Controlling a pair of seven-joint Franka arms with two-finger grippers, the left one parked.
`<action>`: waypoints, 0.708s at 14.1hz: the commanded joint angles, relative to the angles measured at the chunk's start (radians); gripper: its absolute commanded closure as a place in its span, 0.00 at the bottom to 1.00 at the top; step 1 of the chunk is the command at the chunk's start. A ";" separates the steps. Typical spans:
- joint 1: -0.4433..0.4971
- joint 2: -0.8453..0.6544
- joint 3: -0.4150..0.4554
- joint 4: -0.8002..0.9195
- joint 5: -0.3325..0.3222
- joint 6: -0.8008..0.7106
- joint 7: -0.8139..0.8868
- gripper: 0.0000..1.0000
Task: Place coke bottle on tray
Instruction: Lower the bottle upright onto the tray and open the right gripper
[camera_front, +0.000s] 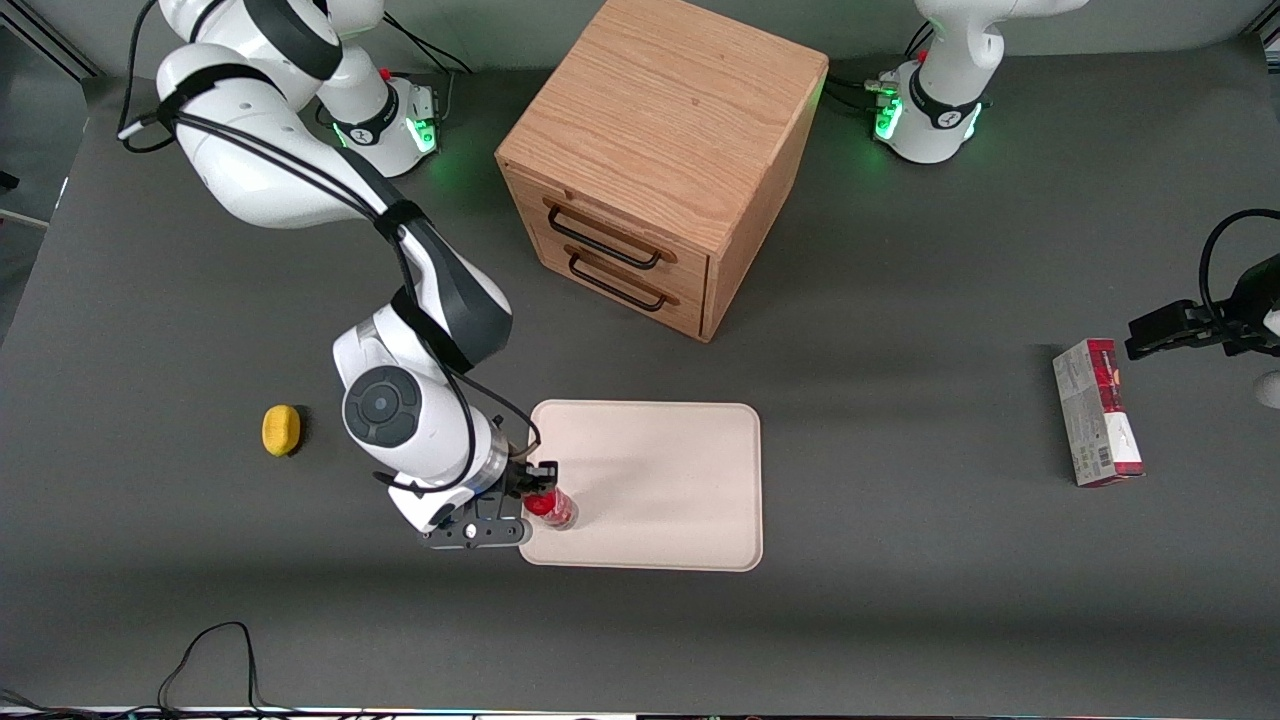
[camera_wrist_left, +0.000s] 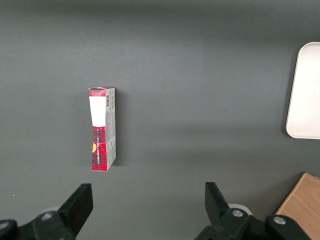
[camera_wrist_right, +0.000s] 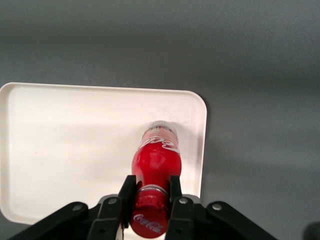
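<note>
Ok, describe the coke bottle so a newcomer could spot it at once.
Start at the wooden drawer cabinet; nearer the front camera lies the cream tray. At the tray's corner toward the working arm stands the coke bottle, its neck clamped in the gripper. It is slim and red with white script, unlike the yellow lemon or the carton box.

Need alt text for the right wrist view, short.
The gripper has its jaws shut on the neck of the coke bottle, just under the red cap, and holds it over the cream-white tray near one rim. Dark grey table surrounds the tray.
</note>
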 joint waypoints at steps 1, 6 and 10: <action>0.013 0.004 -0.005 0.039 -0.023 -0.005 0.016 1.00; 0.014 0.006 -0.021 0.016 -0.025 -0.002 0.017 0.70; 0.014 0.001 -0.026 -0.003 -0.037 0.035 0.037 0.00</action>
